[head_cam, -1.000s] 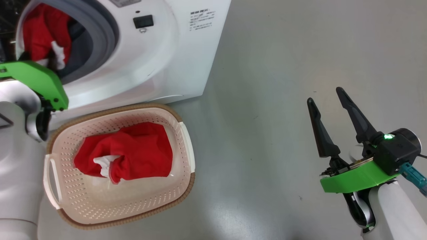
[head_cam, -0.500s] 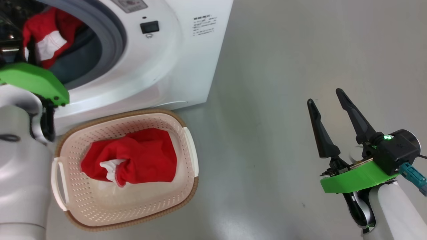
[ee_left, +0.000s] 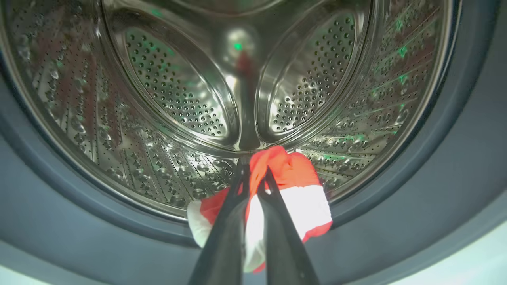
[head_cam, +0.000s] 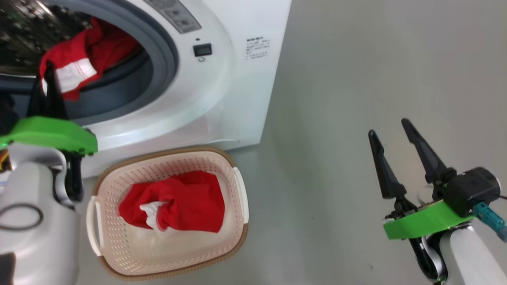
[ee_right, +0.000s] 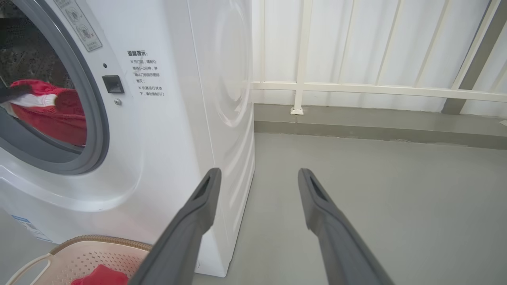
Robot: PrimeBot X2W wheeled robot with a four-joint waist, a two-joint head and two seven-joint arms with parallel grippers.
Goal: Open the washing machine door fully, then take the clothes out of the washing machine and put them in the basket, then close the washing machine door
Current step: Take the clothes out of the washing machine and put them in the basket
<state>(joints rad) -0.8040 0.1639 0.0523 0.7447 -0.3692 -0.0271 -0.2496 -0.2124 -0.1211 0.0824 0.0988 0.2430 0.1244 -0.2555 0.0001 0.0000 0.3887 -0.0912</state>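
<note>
The white washing machine (head_cam: 222,91) stands with its round opening uncovered; the washing machine door is out of view. Red clothes with a white stripe (head_cam: 99,47) lie at the mouth of the steel drum (ee_left: 178,95), draped over the grey gasket (ee_left: 435,166). My left gripper (ee_left: 253,168) reaches into that opening and is shut on the red garment (ee_left: 293,170). A second red garment (head_cam: 186,202) lies in the cream basket (head_cam: 119,249) on the floor before the machine. Far to the right, my right gripper (head_cam: 388,127) hangs open over the floor, holding nothing.
Grey floor (head_cam: 336,99) spreads to the right of the machine. In the right wrist view a white railing (ee_right: 356,89) and a low kerb run along the back. The basket (ee_right: 79,253) sits close against the machine's (ee_right: 178,138) front.
My left gripper has shut on the red garment at the drum mouth. The head camera has shifted, so the machine and basket sit further right and lower. The right gripper stays open.
</note>
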